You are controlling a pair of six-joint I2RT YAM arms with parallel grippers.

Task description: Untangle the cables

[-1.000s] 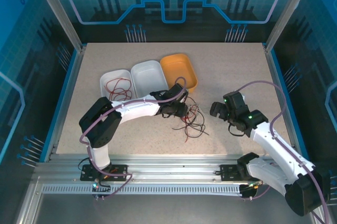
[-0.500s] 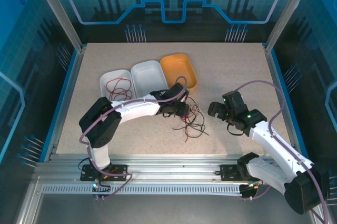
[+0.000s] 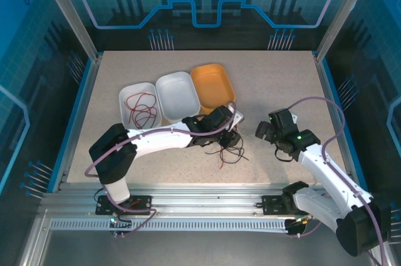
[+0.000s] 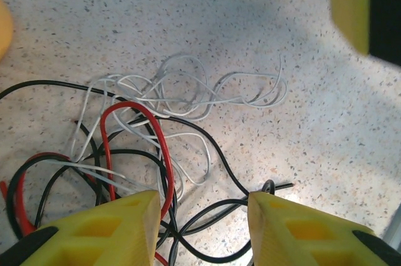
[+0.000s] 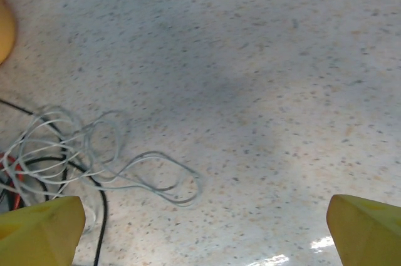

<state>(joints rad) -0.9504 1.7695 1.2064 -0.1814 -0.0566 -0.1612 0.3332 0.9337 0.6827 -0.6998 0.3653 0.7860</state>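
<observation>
At the near edge of the desk [image 3: 288, 84], both arm bases [image 3: 123, 203] are bolted side by side. Just past them, about mid-desk and nearer the near edge than the far one, the tangle of cables [image 3: 229, 148] lies flat on the speckled top. It is red, black and whitish strands crossed over each other, with a few black ends trailing toward the near edge. The left hand [image 3: 230, 132] hangs right over the far part of the tangle, its yellow fingers [image 4: 125, 222] parted with a clear gap and nothing clamped. A red loop and black strands run under the left fingertip; can't tell if they touch. The right hand [image 3: 264, 132] sits to the right of the tangle, apart from it, spread wide and holding nothing. Whitish loops [image 5: 94, 153] lie on the desk at the lower left of its wrist view. Further back, left of centre, three trays stand in a touching row. The left white tray [image 3: 123, 98] holds loose red cables [image 3: 141, 109], then comes the middle white tray [image 3: 177, 94], then the orange tray [image 3: 213, 84].
</observation>
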